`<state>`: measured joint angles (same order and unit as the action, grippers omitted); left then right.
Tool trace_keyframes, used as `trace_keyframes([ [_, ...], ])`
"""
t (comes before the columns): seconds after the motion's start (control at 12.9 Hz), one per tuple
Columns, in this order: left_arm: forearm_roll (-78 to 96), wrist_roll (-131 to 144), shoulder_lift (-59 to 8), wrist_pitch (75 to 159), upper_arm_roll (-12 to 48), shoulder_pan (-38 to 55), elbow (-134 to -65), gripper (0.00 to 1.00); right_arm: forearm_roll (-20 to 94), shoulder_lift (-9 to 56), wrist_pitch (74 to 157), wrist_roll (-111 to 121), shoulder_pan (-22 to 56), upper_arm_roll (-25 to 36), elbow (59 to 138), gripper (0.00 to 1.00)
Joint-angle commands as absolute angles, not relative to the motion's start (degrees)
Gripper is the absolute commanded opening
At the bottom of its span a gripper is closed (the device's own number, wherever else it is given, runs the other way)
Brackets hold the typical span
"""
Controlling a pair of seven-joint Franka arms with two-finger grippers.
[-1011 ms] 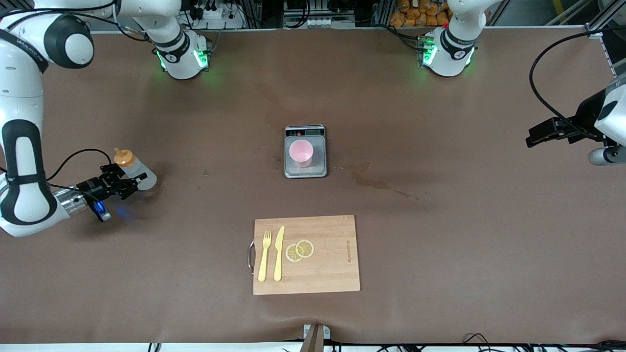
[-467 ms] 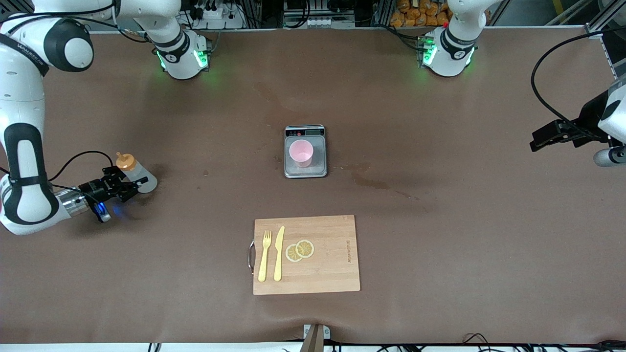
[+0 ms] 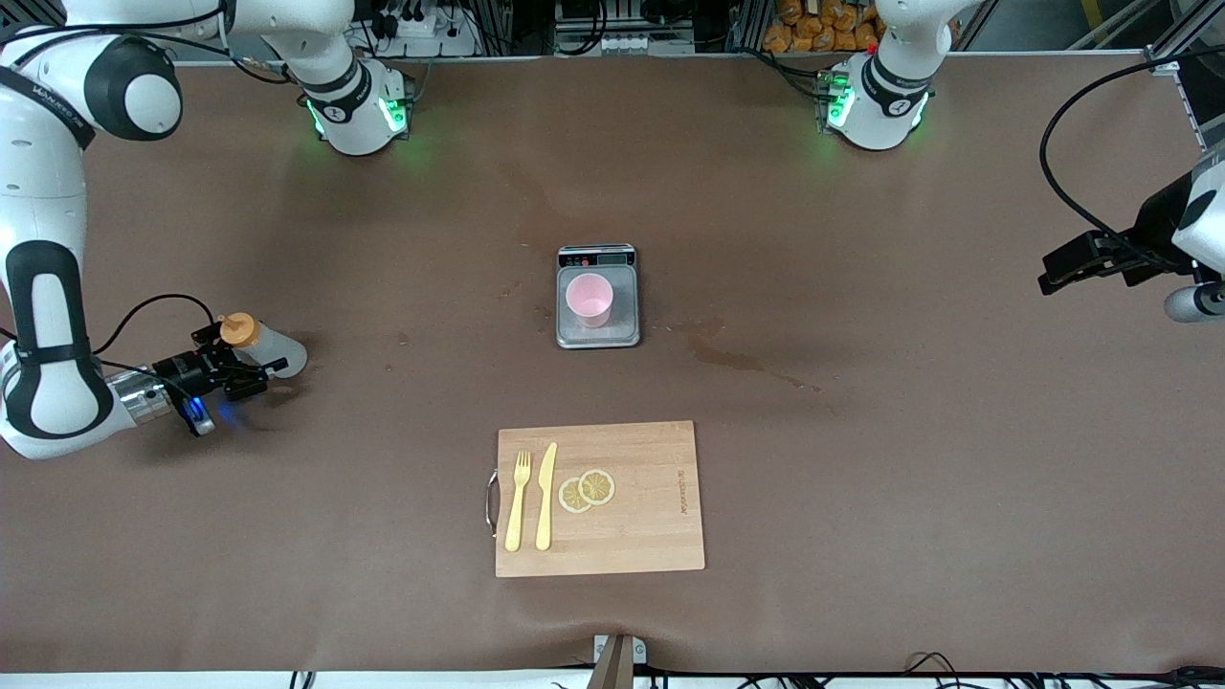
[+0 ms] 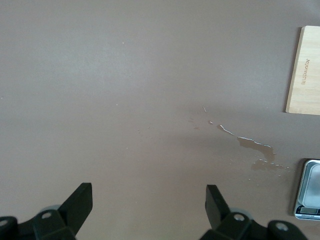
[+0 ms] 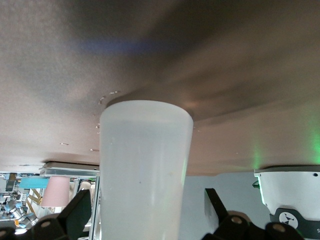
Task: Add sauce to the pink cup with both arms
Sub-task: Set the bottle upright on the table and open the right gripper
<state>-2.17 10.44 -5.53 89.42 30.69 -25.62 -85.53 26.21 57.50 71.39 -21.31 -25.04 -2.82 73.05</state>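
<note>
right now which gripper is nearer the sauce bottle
Right. The right gripper is at the sauce bottle, open jaws either side of it. The left gripper waits at the left arm's end of the table.

Robot lab: two bench-mounted arms (image 3: 349, 105)

one bottle (image 3: 268, 344), one cup (image 3: 589, 298), two lemon slices (image 3: 586, 490)

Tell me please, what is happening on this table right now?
The right end effector is around the translucent squeeze bottle with the orange cap at the right arm's end of the brown table, with its fingers open on both sides of the bottle. The small pink cup stands on the grey scale mid-table. The left end effector waits open above its end of the table.
</note>
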Motion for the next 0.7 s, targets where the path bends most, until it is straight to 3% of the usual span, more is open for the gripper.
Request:
trace_keyframes([
  [0.0,-2.8,9.7,-4.0,89.6,30.9,-26.0,-86.2,1.00,26.6,57.2,70.8,-24.7,-25.7,-3.6,70.2,1.00],
  [0.31,-2.8,9.5,-3.0,89.6,28.7,-22.8,-86.7,1.00,26.3,53.9,65.8,-24.7,-25.4,-3.8,66.7,1.00],
  [0.62,-2.9,9.4,-1.6,88.4,18.1,-12.4,-87.5,1.00,24.5,49.8,61.7,-24.7,-23.8,-4.0,64.4,1.00],
])
